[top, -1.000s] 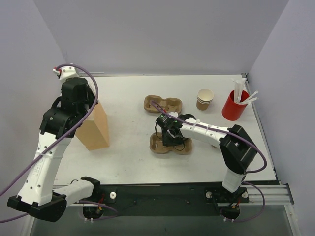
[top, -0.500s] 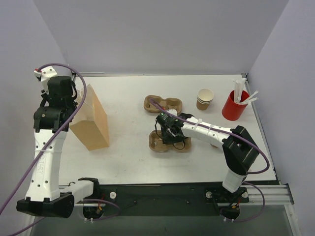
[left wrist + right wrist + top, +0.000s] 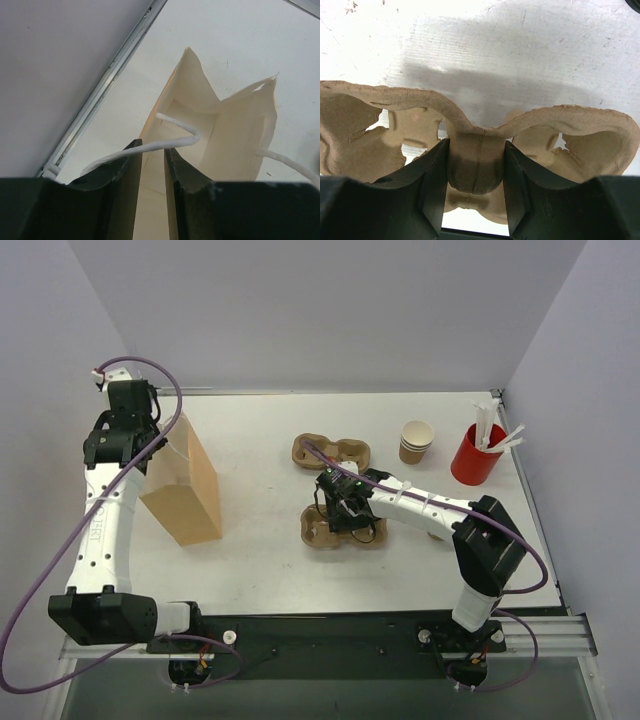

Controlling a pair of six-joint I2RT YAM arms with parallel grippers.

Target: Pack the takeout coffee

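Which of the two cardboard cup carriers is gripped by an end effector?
The nearer carrier, its middle ridge clamped by the right end effector; the farther carrier lies untouched behind it.

White table (image 3: 300,580), pale lilac walls (image 3: 320,310) around

Tall brown paper bag (image 3: 185,490) stands open-topped at the left of the white table (image 3: 260,570), leaning slightly. It is pale cream inside, with a white cord handle (image 3: 175,142) looping across its mouth in the left wrist view. Two tan moulded-pulp cup carriers sit mid-table, near each other but apart: the far carrier (image 3: 330,451) lies flat, and the near carrier (image 3: 318,533) is just in front of it, its raised centre post (image 3: 475,165) between two scalloped wells in the right wrist view. Red round cup (image 3: 474,465) stuffed with white sticks (image 3: 492,428) sits far right, near the wall.
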